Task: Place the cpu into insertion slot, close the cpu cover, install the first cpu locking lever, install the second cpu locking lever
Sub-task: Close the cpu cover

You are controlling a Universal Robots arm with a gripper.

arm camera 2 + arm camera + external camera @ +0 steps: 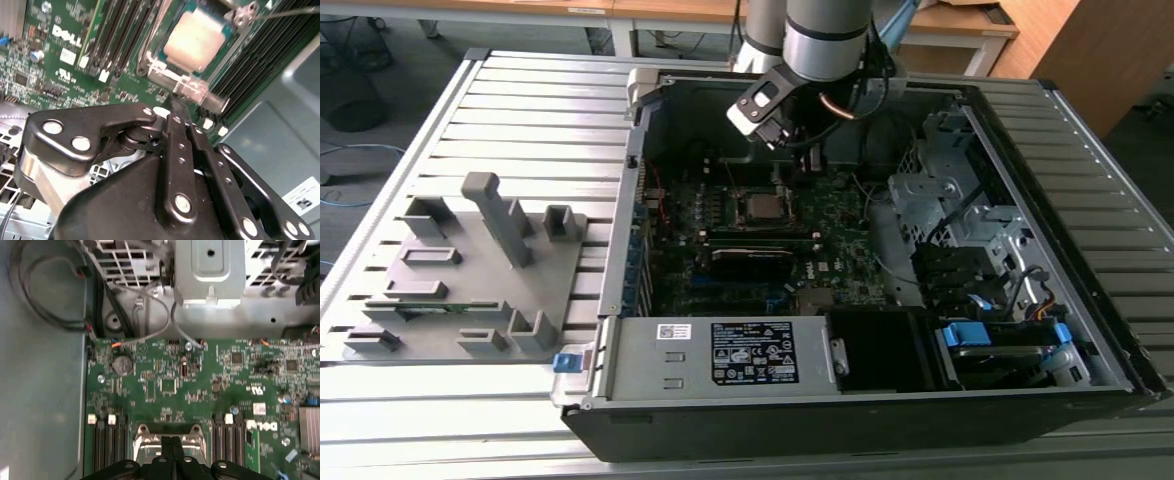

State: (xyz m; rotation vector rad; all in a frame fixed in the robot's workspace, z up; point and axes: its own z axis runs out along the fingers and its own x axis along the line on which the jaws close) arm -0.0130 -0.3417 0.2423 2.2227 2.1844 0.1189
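Observation:
The cpu, a square chip with a silvery top, lies flat in the insertion slot on the green board. The cpu cover, a thin metal frame, stands open at the socket's edge, not yet closed over the chip. Its shiny tab points toward my fingers. My gripper is shut with nothing between its fingers, its tips just above that tab at the socket's edge. In the first wrist view the gripper sits over the socket frame. In the exterior view my gripper hangs just behind the socket. A thin locking lever sticks out past the socket's far corner.
Long black memory slots flank the socket. A long black module lies in front of it. A labelled metal box fills the case's front, and drive cages stand on the exterior view's right. A grey fixture tray stands outside the case.

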